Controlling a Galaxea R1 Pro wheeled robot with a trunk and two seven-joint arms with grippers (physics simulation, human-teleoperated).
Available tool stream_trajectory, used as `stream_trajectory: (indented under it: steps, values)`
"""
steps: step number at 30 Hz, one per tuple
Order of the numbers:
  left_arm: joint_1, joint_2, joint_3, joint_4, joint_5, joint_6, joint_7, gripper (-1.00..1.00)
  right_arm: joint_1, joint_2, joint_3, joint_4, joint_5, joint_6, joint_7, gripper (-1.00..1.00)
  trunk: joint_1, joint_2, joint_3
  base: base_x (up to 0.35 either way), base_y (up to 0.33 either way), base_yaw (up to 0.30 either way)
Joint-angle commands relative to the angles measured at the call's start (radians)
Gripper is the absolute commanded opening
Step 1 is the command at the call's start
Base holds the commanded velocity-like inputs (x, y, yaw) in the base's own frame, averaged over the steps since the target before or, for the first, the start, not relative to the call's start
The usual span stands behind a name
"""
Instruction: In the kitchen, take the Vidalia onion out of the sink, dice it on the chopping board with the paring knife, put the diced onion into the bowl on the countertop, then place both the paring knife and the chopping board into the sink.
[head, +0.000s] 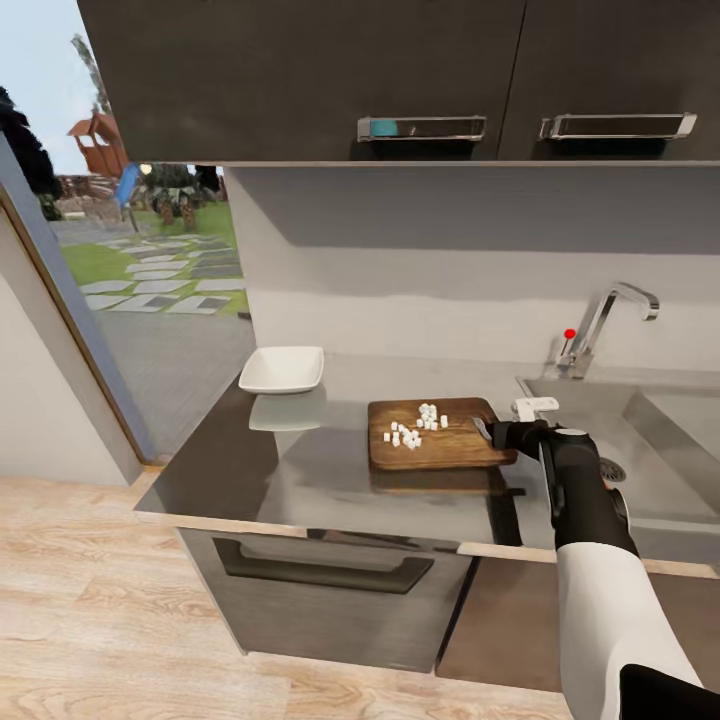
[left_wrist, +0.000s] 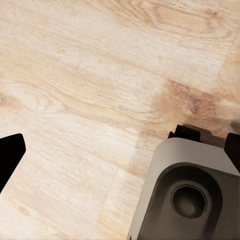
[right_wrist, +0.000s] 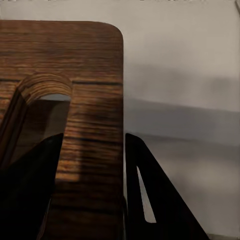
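Dark brown wooden rectangular chopping board (head: 440, 434) just above grey reflective steel countertop (head: 300, 470), small white diced onion pieces (head: 415, 427) on top | right gripper (head: 503, 437) fingers (right_wrist: 155, 200) straddle board's slotted end nearest grey steel sink (head: 650, 440) | shallow white squarish bowl (head: 283, 369) well apart from board, opposite side | left gripper: grip cannot be judged

The brown chopping board (right_wrist: 75, 75) is held just above the grey table (right_wrist: 185, 65). The right end effector (right_wrist: 92, 190) is pinching its edge, one dark finger in the slot hole, the other beside the edge.
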Motion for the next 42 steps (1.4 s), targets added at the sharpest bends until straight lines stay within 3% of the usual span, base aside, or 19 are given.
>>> stream_trajectory:
  steps: [1, 6, 12, 16, 27, 42]
  values:
    - [-0.002, -0.001, -0.008, 0.004, 0.006, -0.006, 0.002, 1.00, -0.001, 0.001, -0.004, -0.002, 0.009, 0.002, 0.009, -1.00, 0.000, -0.001, -0.001, 0.000, 0.000, 0.000]
    - [-0.002, -0.001, -0.008, 0.004, 0.006, -0.006, 0.002, 1.00, -0.002, 0.000, -0.004, -0.016, 0.009, 0.007, 0.005, -1.00, 0.000, -0.001, -0.001, 0.000, 0.000, 0.000]
    - [-0.002, -0.002, -0.008, 0.004, 0.006, -0.006, 0.002, 1.00, -0.002, 0.000, -0.001, -0.126, 0.009, 0.093, 0.004, -1.00, 0.000, -0.001, -0.001, 0.000, 0.000, 0.000]
    - [-0.002, -0.002, -0.008, 0.004, 0.006, -0.006, 0.002, 1.00, -0.003, 0.000, 0.052, -0.146, 0.010, 0.121, 0.002, -1.00, 0.000, -0.001, -0.001, 0.000, 0.000, 0.000]
    - [-0.002, -0.002, -0.008, 0.004, 0.006, -0.006, 0.002, 1.00, -0.008, 0.000, 0.098, -0.173, 0.010, 0.149, -0.001, -1.00, 0.000, -0.001, -0.001, 0.000, 0.000, 0.000]
    - [-0.002, -0.002, -0.008, 0.004, 0.006, -0.005, 0.002, 1.00, -0.008, 0.000, 0.099, -0.207, 0.010, 0.189, 0.000, -1.00, -0.057, 0.104, 0.046, 0.000, 0.000, 0.000]
